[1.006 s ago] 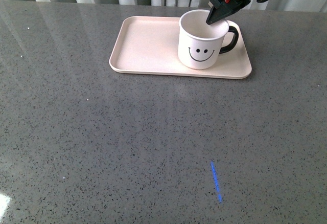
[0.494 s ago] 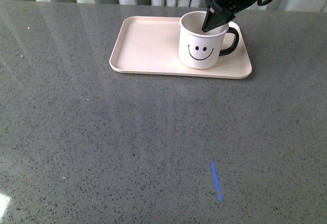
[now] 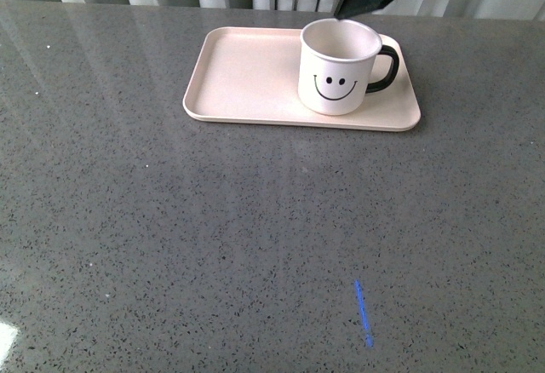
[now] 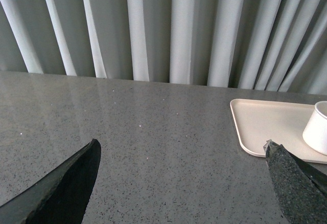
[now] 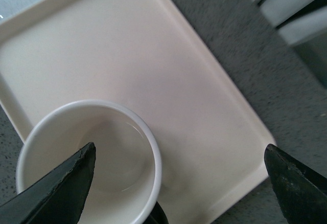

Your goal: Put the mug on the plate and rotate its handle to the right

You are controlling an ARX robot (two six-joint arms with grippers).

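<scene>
The white mug [image 3: 338, 66] with the smiley face stands upright on the right part of the pale pink plate [image 3: 247, 75]. Its black handle [image 3: 387, 62] points right. My right gripper [image 3: 353, 2] hangs open just above and behind the mug's rim, touching nothing. In the right wrist view the mug's empty inside [image 5: 87, 168] and the plate [image 5: 168, 81] lie below the open right gripper [image 5: 179, 178], and a bit of the handle [image 5: 156, 216] shows. My left gripper [image 4: 181, 183] is open over bare table, left of the plate [image 4: 265, 124] and mug [image 4: 318, 127].
The grey speckled table [image 3: 213, 237] stretches in front of the plate. A short blue mark [image 3: 363, 313] lies on it near the front. Pale curtains [image 4: 153, 29] hang behind the table's far edge.
My right gripper has lifted up out of the mug's mouth and pulled back toward the curtains. The mug stays put on the plate.
</scene>
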